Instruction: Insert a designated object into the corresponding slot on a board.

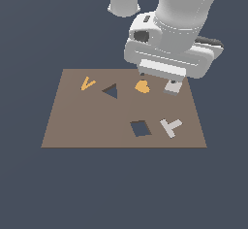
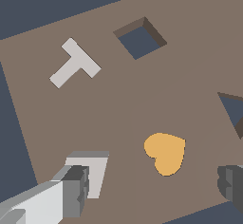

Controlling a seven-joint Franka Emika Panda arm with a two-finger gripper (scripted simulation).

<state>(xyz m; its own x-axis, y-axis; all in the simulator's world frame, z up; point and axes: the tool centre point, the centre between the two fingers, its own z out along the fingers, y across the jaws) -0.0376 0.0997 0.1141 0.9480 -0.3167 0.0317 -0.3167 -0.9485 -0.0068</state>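
Brown board lies flat on the dark navy ground. On it, in the exterior view: an orange V-shaped piece toward the far corner on the exterior view's left, then a dark triangular cut-out, then an orange heart, then the small light grey square block on the far side toward the exterior view's right. Nearer the camera sit the tilted dark square slot and, just beside it on the exterior view's right, a grey T-shaped piece.

The square block rests on the board, well apart from the slot (not in it). The arm hangs over it, and the wrist body hides most of the block's far edge in the exterior view.

Gripper is spread wide, holding nothing. In the wrist view one finger sits right at the grey block, overlapping its edge; contact cannot be told for sure. The other finger is far across, on the other side of the heart, so the heart lies between the two fingers, while the block is partly under the first one. The square slot and T piece show further off on the board in the wrist view, with a corner of the triangular cut-out at the frame edge.
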